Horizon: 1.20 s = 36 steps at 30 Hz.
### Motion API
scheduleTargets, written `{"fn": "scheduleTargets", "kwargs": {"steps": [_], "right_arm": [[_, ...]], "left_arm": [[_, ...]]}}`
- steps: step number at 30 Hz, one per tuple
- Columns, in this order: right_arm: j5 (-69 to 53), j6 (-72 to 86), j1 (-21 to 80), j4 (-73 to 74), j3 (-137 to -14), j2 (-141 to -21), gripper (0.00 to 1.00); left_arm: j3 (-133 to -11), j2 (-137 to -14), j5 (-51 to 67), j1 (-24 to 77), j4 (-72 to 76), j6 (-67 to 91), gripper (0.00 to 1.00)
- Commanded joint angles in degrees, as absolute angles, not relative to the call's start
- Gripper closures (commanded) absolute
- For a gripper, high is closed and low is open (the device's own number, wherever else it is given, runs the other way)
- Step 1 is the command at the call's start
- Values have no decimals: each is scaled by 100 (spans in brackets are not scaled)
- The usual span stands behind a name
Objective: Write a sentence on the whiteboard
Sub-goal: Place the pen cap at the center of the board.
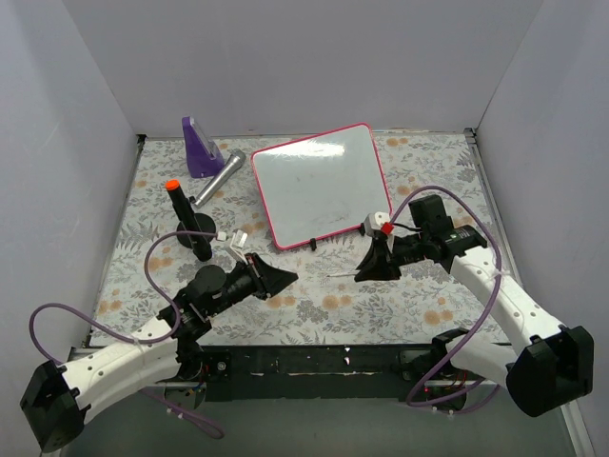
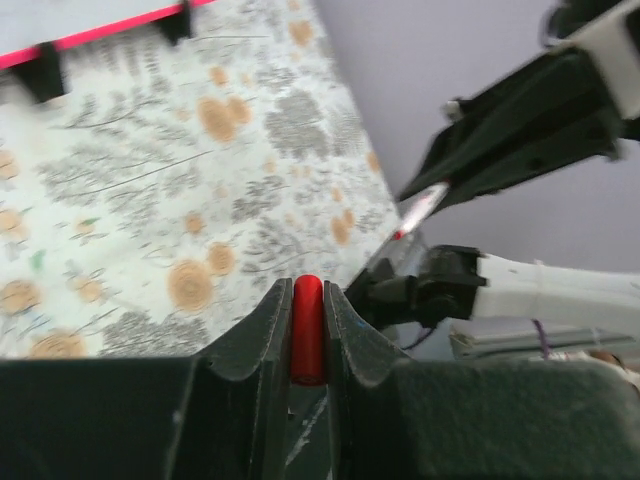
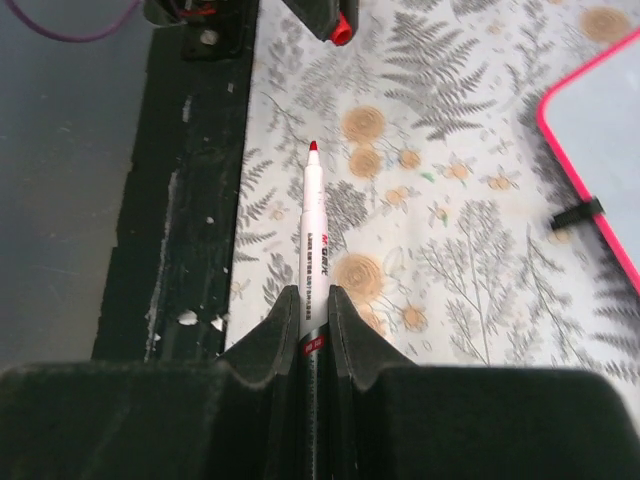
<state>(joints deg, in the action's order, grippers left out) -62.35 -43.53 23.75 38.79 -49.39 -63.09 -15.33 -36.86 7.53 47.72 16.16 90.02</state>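
The table (image 1: pixel 428 305), under a cloth printed with grey ferns and orange blooms, fills the walled cell. Its near edge is a black rail where both arm bases sit.

The whiteboard (image 1: pixel 322 181) lies at the far middle of the table, turned a little askew, its pink-red frame complete in the top view. Its glossy face is washed by glare. Only faint grey smudges show there, too weak to read as letters. The wrist views catch just a strip of its frame and a black clip foot.

The left pincer (image 1: pixel 288 278) hovers near the board's near left corner, clamped on a red cap (image 2: pixel 308 325). Much of the cap's length shows between the fingers. The right pincer (image 1: pixel 364 273), near the board's near right corner, grips a marker (image 3: pixel 312 230) whose white barrel and red tip point toward the left pincer. The print on the barrel is too small to read. The two pincers face each other, apart.

Far left stand a purple wedge-shaped object (image 1: pixel 200 148) and, just beside it, a silver cylinder (image 1: pixel 221 176). Nearer is a black stand (image 1: pixel 195 228) with an orange-topped post. What these are cannot be told.
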Motion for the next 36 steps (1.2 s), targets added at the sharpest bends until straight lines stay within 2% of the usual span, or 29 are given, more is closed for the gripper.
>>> {"fn": "scheduleTargets", "kwargs": {"steps": [1, 9, 14, 17, 20, 22, 27, 32, 36], "right_arm": [[-5994, -4368, 1882, 3648, -4764, -6082, 99], [-6301, -4315, 985, 3235, -4105, -5687, 99], [-6328, -4350, 800, 3024, -3709, -5555, 99], [-6424, -4456, 660, 3102, -3709, -5598, 99], [-6530, -4561, 528, 3190, -3735, -5599, 99], [-6548, -4623, 466, 3234, -3718, -5564, 99], [-6785, -4711, 211, 3348, -3700, -5476, 99], [-6838, -4790, 97, 3428, -3691, -5423, 99], [-6864, -4843, 62, 3472, -3691, -5432, 99]], "left_arm": [[-1897, -3972, -446, 4737, -294, 9175, 100], [-2294, -5122, -1607, 4729, -1195, 9343, 100], [-2338, -5668, -1854, 4711, -1239, 9334, 100], [-2294, -5932, -1995, 4702, -1239, 9404, 96], [-2364, -6126, -2127, 4685, -1309, 9404, 81], [-2478, -6214, -2197, 4685, -1432, 9387, 79], [-2847, -6749, -2461, 4685, -1993, 9317, 61], [-3102, -6961, -2443, 4685, -2144, 9185, 52], [-3348, -6803, -2347, 4685, -2180, 8983, 41]]}}
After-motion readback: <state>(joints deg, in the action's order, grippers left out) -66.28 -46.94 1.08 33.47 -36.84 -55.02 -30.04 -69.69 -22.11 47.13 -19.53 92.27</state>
